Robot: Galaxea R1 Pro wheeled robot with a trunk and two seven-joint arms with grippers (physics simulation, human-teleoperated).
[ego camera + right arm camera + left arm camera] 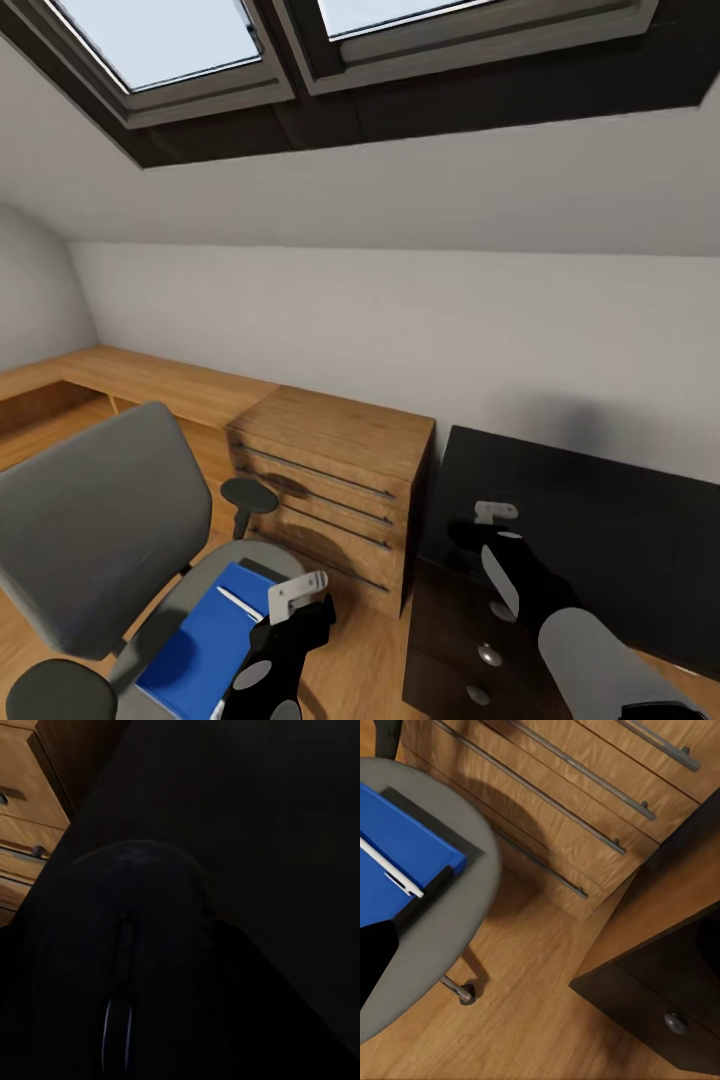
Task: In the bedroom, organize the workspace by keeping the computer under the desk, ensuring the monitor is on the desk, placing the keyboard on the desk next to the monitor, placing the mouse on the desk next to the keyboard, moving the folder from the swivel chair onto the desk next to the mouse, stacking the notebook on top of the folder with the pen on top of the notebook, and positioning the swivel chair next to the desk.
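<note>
Blue folder (205,640) lies on swivel chair (90,530) seat, long axis running toward the dresser (335,480), just left of left gripper (297,597), the nearer arm; jaw opening: cannot tell.

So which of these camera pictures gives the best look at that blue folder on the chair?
The left wrist view: the folder lies flat on the grey seat of the swivel chair, near and sharp, with a white pen across it. The head view shows the folder smaller, partly behind the left gripper. The right wrist view looks at the dark desk.
</note>
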